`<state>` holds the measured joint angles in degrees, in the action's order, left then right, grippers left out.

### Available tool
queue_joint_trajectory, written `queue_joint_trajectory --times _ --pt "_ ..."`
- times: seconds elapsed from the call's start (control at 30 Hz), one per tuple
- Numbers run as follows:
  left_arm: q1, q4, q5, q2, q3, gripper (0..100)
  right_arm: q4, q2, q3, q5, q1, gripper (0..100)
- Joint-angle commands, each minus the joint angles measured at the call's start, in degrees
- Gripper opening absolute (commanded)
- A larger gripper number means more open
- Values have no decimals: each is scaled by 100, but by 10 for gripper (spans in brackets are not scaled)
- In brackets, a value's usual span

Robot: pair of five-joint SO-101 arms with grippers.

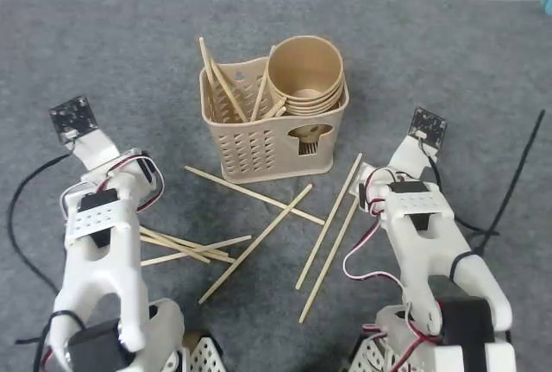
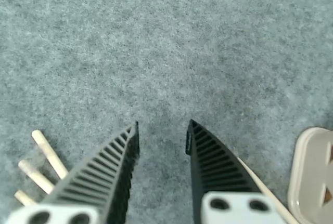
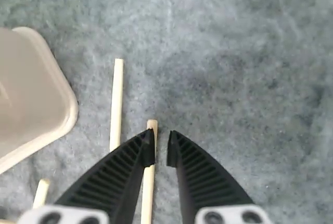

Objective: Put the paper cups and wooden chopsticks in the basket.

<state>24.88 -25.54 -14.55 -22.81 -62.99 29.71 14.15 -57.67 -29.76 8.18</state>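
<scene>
While the paper cups (image 1: 306, 74) sit stacked in the basket (image 1: 259, 143) at twelve o'clock, loose chopsticks (image 1: 259, 238) lie toward its six — work left. Empty, the left gripper (image 2: 162, 135) gapes moderately over bare carpet; the right gripper (image 3: 160, 143), narrowed and holding nothing, hangs over one chopstick tip (image 3: 151, 126) — probably lining up a pinch.

A grey carpeted bench (image 1: 448, 61) is carrying a beige basket (image 1: 250, 149) near its middle. Loose wooden chopsticks (image 1: 259, 241) are lying scattered on it, just in front of the basket.

The 2 white arms (image 1: 102, 251) trail red and black cables (image 1: 360, 261); left tool (image 2: 162, 130) and right tool (image 3: 160, 140) have black ribbed fingers (image 2: 112, 172).
</scene>
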Motion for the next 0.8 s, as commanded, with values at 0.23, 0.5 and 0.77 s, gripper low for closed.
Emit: queue_joint_trajectory --times 0.23,0.5,0.77 --pt "26 149 18 9 215 137 -48 -215 413 79 171 104" --pt "26 141 18 9 215 137 -66 -418 598 79 171 104" --pt "26 149 18 0 171 137 -48 -822 703 79 233 104"
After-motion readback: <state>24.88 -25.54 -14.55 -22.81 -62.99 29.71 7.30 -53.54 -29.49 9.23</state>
